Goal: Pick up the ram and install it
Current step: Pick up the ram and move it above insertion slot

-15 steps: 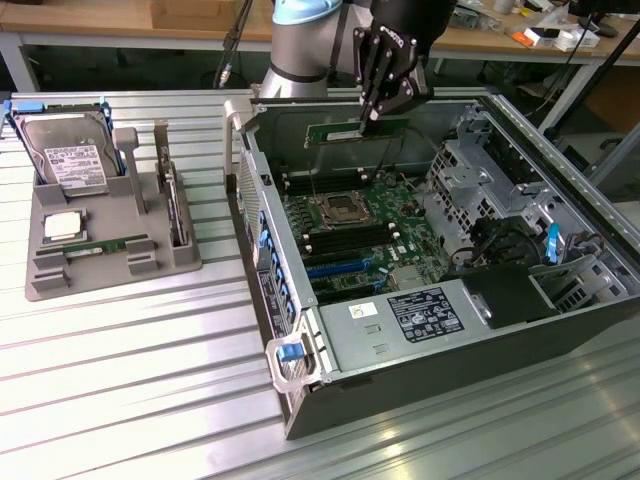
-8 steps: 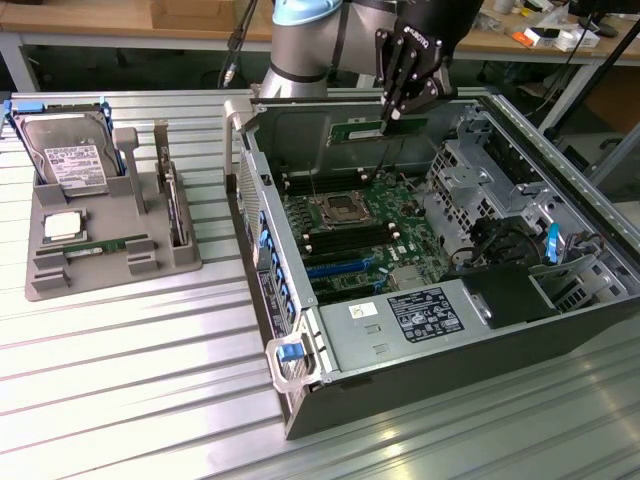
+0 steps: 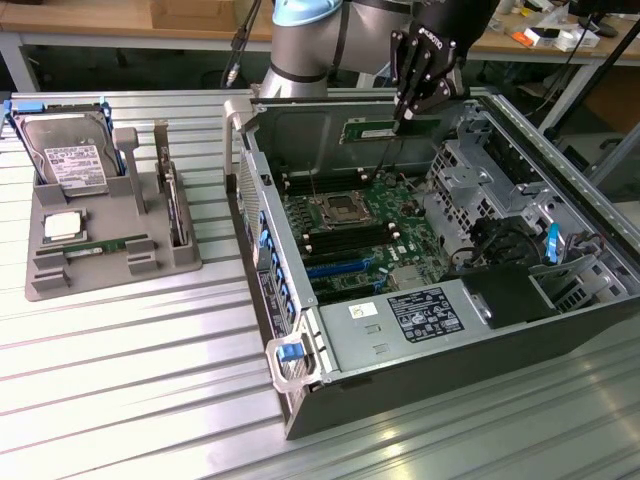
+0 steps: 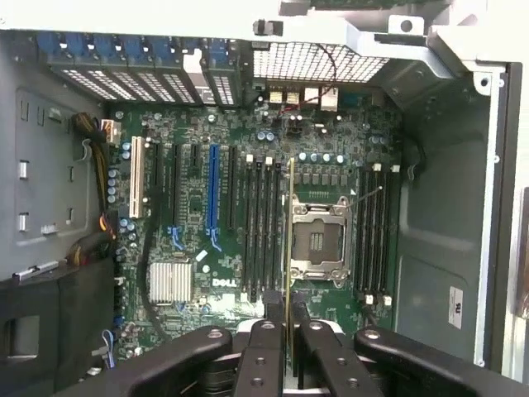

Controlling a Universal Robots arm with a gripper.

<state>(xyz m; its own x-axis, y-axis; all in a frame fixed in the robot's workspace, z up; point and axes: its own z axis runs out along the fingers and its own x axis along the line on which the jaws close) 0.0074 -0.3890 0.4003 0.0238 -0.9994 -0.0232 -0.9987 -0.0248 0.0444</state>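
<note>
Gripper (image 3: 405, 112) clamped narrowly on the ram (image 3: 375, 130), held above the open computer case (image 3: 300, 405). Pick-up complete — installation outstanding: the stick hangs clear over the motherboard (image 4: 198, 248), not yet seated in the memory slots (image 4: 259, 223).

The exterior view looks down at a slant from off the arm. It stands far enough back to take in the table (image 3: 120, 400), the open computer case (image 3: 450, 395) and the gripper (image 3: 405, 112) above the case's far side. The wrist view looks straight down into that case from close behind the gripper (image 4: 289, 331), whose fingers (image 4: 260, 360) and the ram (image 4: 289, 248), seen edge-on, sit nearest the lens. Both views share the motherboard (image 3: 360, 225) and its processor socket (image 3: 334, 210). The wrist view sees that motherboard (image 4: 198, 207) and socket (image 4: 318, 240) flat-on and much nearer.
</note>
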